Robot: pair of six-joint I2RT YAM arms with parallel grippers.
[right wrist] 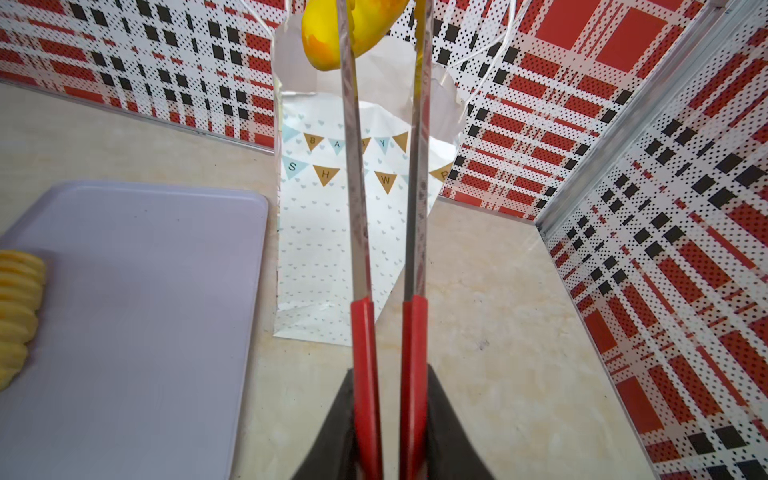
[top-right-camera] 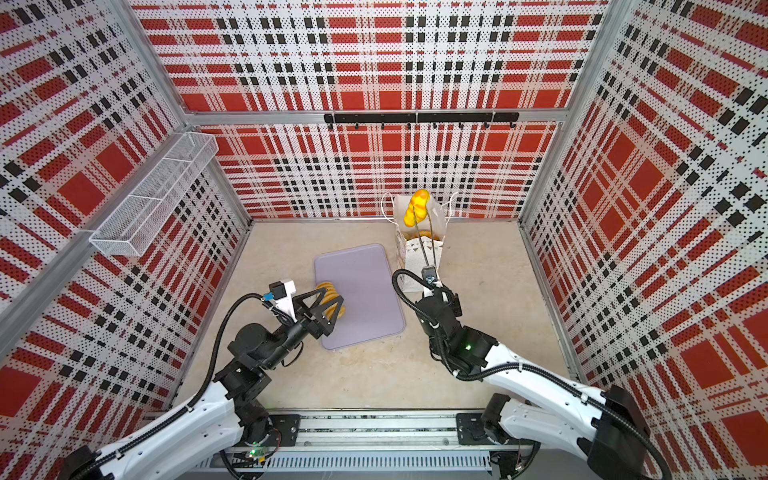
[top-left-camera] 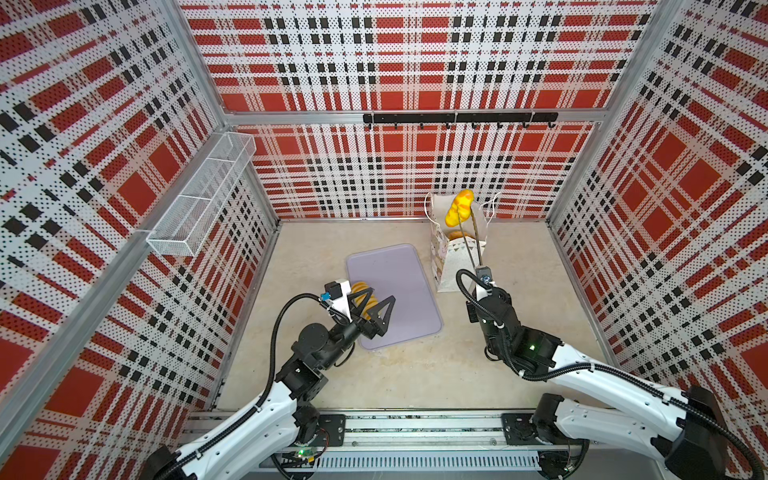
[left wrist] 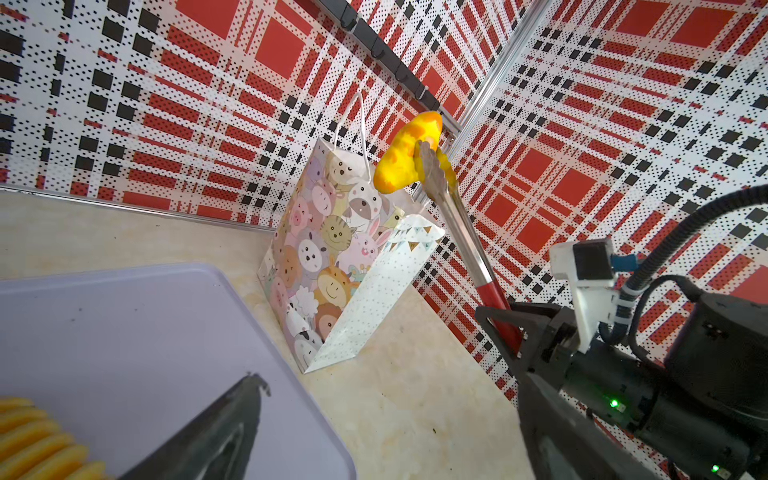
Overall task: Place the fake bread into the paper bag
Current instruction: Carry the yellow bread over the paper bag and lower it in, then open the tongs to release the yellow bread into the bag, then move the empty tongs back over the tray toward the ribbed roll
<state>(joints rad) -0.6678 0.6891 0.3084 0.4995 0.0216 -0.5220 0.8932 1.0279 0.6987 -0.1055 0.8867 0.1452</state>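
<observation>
The paper bag (top-left-camera: 451, 266) (top-right-camera: 415, 262) (left wrist: 345, 270) (right wrist: 316, 232) stands upright near the back wall. Metal tongs (top-left-camera: 475, 245) (left wrist: 457, 216) (right wrist: 357, 187) pinch a yellow fake bread (top-left-camera: 457, 208) (top-right-camera: 415, 210) (left wrist: 405, 158) (right wrist: 328, 37) just above the bag's open mouth. My right gripper (right wrist: 388, 415) (left wrist: 507, 328) is shut on their red handles. Another orange bread (top-left-camera: 456, 235) shows inside the bag. A ribbed loaf (top-left-camera: 360, 289) (top-right-camera: 326, 289) (left wrist: 33, 440) (right wrist: 16, 299) lies on the lavender tray (top-left-camera: 407, 282) (left wrist: 124, 332). My left gripper (top-left-camera: 374, 305) (left wrist: 395, 386) hangs open by that loaf, holding nothing.
A white wire-mesh basket (top-left-camera: 203, 195) hangs on the left wall and a black hook rail (top-left-camera: 457, 118) on the back wall. Plaid walls close in three sides. Bare beige floor (top-left-camera: 415, 374) lies between the arms and right of the bag.
</observation>
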